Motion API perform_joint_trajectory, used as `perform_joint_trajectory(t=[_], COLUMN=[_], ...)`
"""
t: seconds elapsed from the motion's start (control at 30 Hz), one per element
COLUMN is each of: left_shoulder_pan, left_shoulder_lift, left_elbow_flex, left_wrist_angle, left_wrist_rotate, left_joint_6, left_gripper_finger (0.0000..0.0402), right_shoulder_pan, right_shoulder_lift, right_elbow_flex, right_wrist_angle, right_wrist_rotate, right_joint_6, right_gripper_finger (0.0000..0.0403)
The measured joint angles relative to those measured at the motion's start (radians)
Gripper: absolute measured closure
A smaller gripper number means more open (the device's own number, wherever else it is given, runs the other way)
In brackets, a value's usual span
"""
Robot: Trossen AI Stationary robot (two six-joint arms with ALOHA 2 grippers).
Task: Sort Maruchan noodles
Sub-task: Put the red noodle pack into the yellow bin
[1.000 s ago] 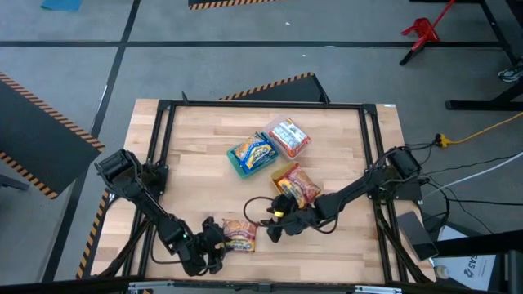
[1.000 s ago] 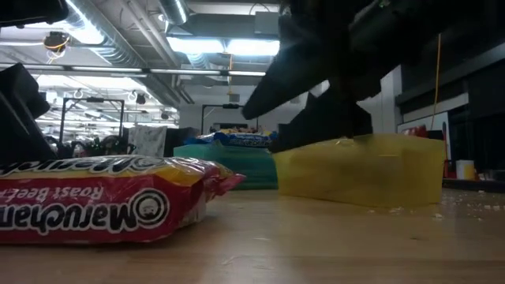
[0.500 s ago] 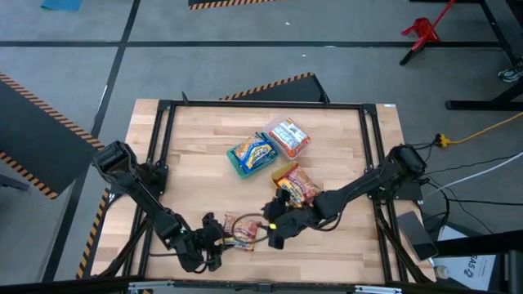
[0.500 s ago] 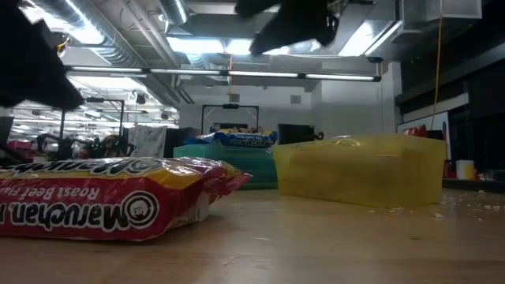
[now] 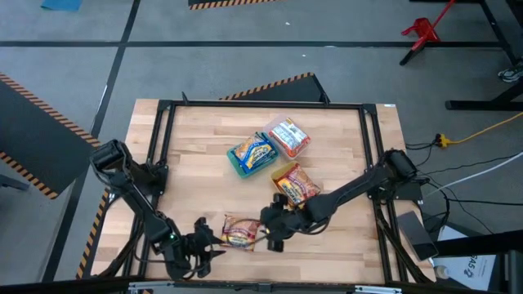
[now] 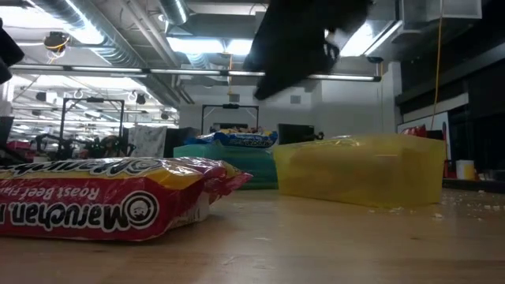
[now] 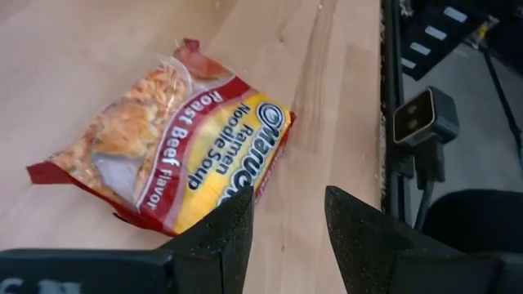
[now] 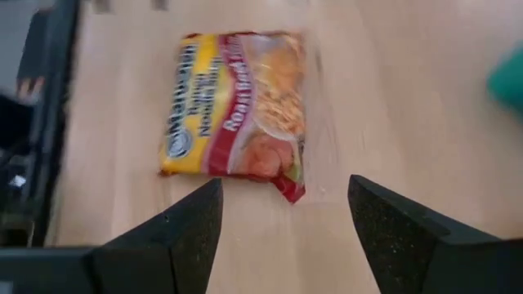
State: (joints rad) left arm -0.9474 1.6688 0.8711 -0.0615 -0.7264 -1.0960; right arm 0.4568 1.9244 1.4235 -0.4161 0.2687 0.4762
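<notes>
One red-and-yellow Maruchan packet [image 5: 239,233] lies flat on the wooden table near its front edge, also in the low view [image 6: 102,201]. My left gripper [image 5: 204,242] is open just left of it, the packet [image 7: 172,155] ahead of its fingers. My right gripper [image 5: 274,231] is open just right of it and raised above the table [image 6: 300,39], with the packet [image 8: 237,102] ahead. A blue-and-yellow packet [image 5: 252,152] lies in a teal container, a red-and-white one [image 5: 288,136] in a clear container, and an orange-red one [image 5: 297,186] in a yellow container.
The teal container [image 6: 225,162] and the yellow container [image 6: 359,170] stand mid-table behind the loose packet. A black frame [image 5: 261,104] runs round the tabletop. Bare wood lies along the left half and the front right.
My right gripper has risen in front of the yellow container and rolled about its own axis. My left gripper has drawn back up and toward the table's left edge, away from the loose packet. Both have stayed open.
</notes>
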Motion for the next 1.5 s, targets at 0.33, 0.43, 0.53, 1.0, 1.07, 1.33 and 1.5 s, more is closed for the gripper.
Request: perform_joint_trajectory(t=[0.33, 0.43, 0.53, 1.0, 1.07, 1.33, 1.5], left_shoulder_pan=[0.002, 0.003, 0.005, 0.054, 0.060, 0.078, 0.086], left_shoulder_lift=[0.069, 0.100, 0.123, 0.152, 0.152, 0.152, 0.152], left_elbow_flex=[0.001, 0.001, 0.001, 0.002, 0.002, 0.002, 0.002], left_wrist_angle=[-0.034, -0.036, -0.036, -0.034, -0.034, -0.026, 0.007], left_wrist_rotate=[-0.032, -0.012, -0.007, 0.012, 0.015, 0.013, 0.009], left_joint_6=[-0.001, -0.001, -0.007, 0.006, 0.006, 0.006, 0.018], left_gripper_finger=[0.0255, 0.0255, 0.0255, 0.0255, 0.0255, 0.0255, 0.0255], right_shoulder_pan=[0.002, 0.001, 0.001, -0.089, -0.099, -0.089, -0.090], right_shoulder_lift=[0.149, 0.151, 0.151, 0.155, 0.156, 0.163, 0.168], right_elbow_flex=[-0.001, 0.000, 0.000, 0.000, 0.000, 0.000, 0.000], right_wrist_angle=[0.086, 0.090, 0.042, 0.037, 0.040, 0.049, 0.058], right_wrist_rotate=[-0.025, -0.053, -0.060, -0.118, -0.167, -0.275, -0.225], right_joint_6=[0.221, 0.095, -0.050, -0.303, -0.305, -0.305, -0.299], right_gripper_finger=[0.0152, 0.0152, 0.0152, 0.0152, 0.0152, 0.0152, 0.0152])
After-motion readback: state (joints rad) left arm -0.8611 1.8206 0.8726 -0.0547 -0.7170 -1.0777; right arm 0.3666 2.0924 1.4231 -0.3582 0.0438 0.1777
